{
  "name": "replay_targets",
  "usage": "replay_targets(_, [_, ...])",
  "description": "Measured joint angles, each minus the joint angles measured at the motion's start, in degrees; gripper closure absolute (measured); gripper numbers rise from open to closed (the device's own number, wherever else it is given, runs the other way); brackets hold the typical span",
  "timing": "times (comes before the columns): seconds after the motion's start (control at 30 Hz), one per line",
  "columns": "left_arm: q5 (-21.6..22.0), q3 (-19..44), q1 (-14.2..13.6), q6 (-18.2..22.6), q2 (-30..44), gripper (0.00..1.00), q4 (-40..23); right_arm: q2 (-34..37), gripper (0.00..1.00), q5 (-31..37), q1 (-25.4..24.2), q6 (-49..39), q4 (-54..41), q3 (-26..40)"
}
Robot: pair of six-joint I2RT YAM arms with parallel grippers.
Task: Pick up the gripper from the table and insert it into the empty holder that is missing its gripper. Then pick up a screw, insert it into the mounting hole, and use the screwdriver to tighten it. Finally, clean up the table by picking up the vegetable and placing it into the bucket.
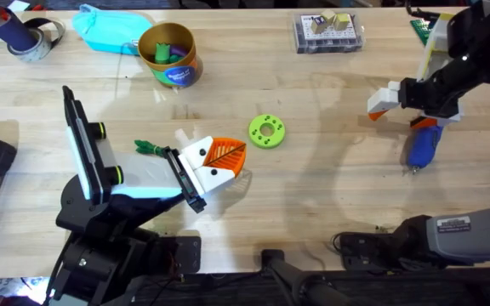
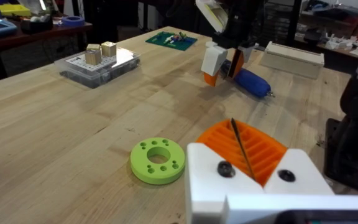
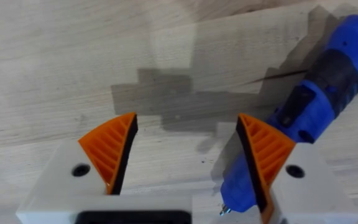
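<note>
Right pincer [image 3: 188,155] open over table; screwdriver [image 3: 309,106] tip in view.

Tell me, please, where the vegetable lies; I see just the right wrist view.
Observer: The vegetable lies on the table beside the left arm, outside the bucket.
Operator: Is the left gripper holding anything?
Observer: No. The left gripper is shut and empty, near the green ring.
</note>
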State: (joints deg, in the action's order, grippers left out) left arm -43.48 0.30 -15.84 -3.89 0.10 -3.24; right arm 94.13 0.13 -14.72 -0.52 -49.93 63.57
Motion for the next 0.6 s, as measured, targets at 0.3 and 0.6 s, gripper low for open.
replay_targets(0.3, [-0.02,0.00,0.00,-0.03,0.00,0.991,-0.10,-0.28,0.013,-1.19,-0.09,0.36,-1.49,0.62])
replay_targets(0.6, [-0.02,0.00,0.00,-0.04,0.00,0.991,-0.10,-11.45,0.013,3.76,-1.49,5.82,-5.02,4.29])
